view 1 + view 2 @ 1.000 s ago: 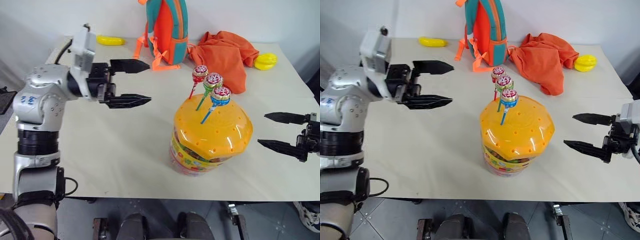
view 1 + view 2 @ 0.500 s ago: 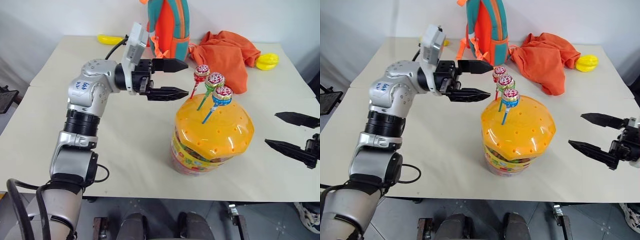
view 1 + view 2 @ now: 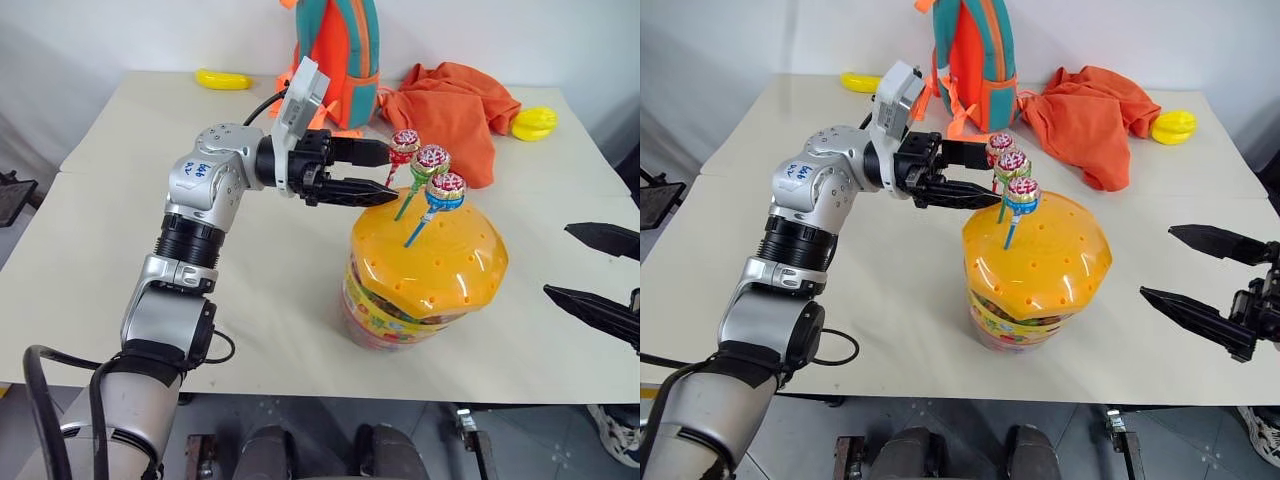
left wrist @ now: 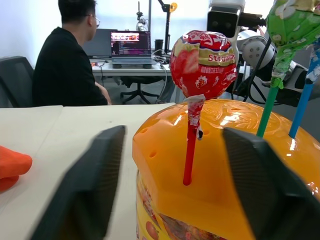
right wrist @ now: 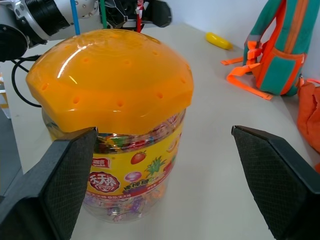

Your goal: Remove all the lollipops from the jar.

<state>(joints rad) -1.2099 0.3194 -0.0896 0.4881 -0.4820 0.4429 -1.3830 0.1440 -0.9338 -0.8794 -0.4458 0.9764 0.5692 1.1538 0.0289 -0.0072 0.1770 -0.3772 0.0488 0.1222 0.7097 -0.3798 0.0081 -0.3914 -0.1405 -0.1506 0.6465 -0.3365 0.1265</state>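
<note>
The jar, a squat clear tub with a colourful label band and a domed orange lid dotted with small holes, stood on the pale worktop. Three lollipops in red, green and blue wrappers rose from the lid, their sticks red, green and blue. The left gripper was level at the red lollipop, its black fingers spread on either side of the red stick and apart from it. The right gripper hung beside the jar, fingers spread wide, holding nothing.
</note>
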